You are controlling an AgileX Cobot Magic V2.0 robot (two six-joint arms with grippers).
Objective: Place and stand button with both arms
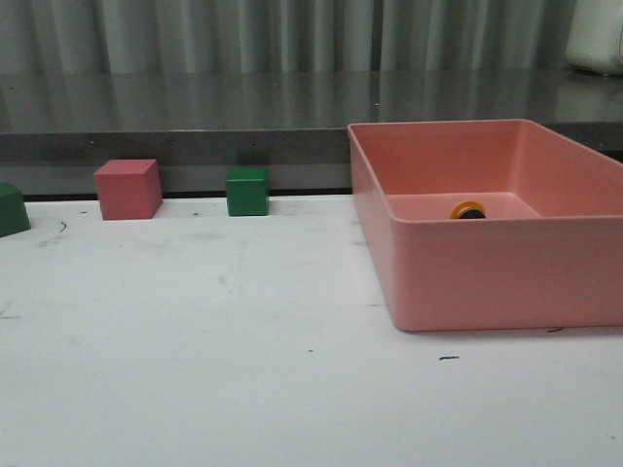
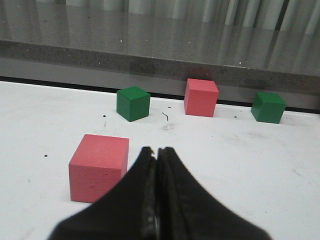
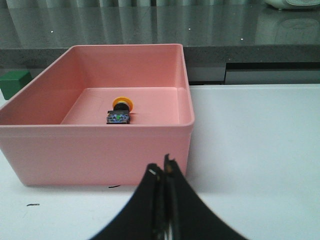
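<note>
Salmon-pink bin [image 1: 487, 272], plain, same tone inside and out. Yellow-orange cap on the button [image 3: 119, 111], black body, bluish metallic glint with a speck of green at the terminal end. Pink cube [image 1: 128, 189] and dark green cube [image 1: 247, 191] at the back of the white table [image 1: 195, 370]; second green cube [image 1: 12, 209] cut by the left edge. White surface scuffed with grey smudges and small black marks. Speckled dark grey counter [image 1: 175, 107] behind, pale grey-green corrugated wall [image 1: 292, 34] above. Matte black left gripper [image 2: 158, 165] and right gripper [image 3: 164, 172]. Nearer pink cube [image 2: 99, 167] in the left wrist view, faintly grainy.
</note>
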